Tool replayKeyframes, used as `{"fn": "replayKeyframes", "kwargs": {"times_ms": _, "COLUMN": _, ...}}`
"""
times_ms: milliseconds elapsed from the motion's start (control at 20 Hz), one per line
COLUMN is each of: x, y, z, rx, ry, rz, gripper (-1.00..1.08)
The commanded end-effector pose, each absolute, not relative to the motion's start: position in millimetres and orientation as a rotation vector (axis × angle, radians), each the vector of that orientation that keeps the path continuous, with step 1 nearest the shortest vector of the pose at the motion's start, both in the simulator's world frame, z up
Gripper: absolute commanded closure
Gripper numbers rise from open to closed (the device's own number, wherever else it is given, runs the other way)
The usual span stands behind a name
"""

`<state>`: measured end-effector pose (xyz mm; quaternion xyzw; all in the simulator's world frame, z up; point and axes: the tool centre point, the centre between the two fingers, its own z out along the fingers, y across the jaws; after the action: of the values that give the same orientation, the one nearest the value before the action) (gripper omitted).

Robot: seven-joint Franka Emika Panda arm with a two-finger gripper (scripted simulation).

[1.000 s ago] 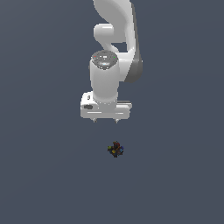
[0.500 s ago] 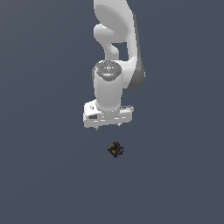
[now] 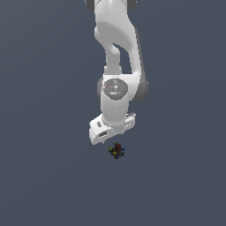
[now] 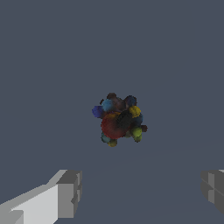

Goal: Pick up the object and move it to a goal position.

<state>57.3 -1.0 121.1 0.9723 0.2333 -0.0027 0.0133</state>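
Approach step, pre-grasp. My end effector (image 3: 115, 142) hangs just above the object (image 3: 117, 151), a small dark lump with red, yellow, green and blue specks, which lies alone on the plain grey tabletop (image 3: 44, 176). In the exterior view the object sits directly under the hand, slightly toward that view's right of the palm's centre. In the wrist view the object (image 4: 119, 119) lies ahead of the two fingertips (image 4: 69, 192), which stand wide apart, one at each side of the frame, with nothing between them; so the end effector is spread wide and empty. No contact yet as far as I can tell. No goal marker is visible in either view. Judgement: the next move calls for bringing the fingers over the lump so that it lies on the line between the pads, descending until they straddle it, then closing. The lump is small and irregular, so poor centring risks pushing it aside.
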Motion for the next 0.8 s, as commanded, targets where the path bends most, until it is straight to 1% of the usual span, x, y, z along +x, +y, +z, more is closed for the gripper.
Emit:
{"fn": "replayKeyframes", "kwargs": {"times_ms": 0, "x": 64, "y": 4, "z": 112, "rx": 3.005, "ry": 0.84, "rz": -0.008, "gripper": -0.92}}
{"fn": "replayKeyframes", "kwargs": {"times_ms": 350, "x": 77, "y": 13, "z": 92, "rx": 2.944, "ry": 1.07, "rz": -0.005, "gripper": -0.92}}
{"fn": "replayKeyframes", "kwargs": {"times_ms": 750, "x": 83, "y": 18, "z": 81, "rx": 2.905, "ry": 1.193, "rz": 0.0, "gripper": -0.92}}
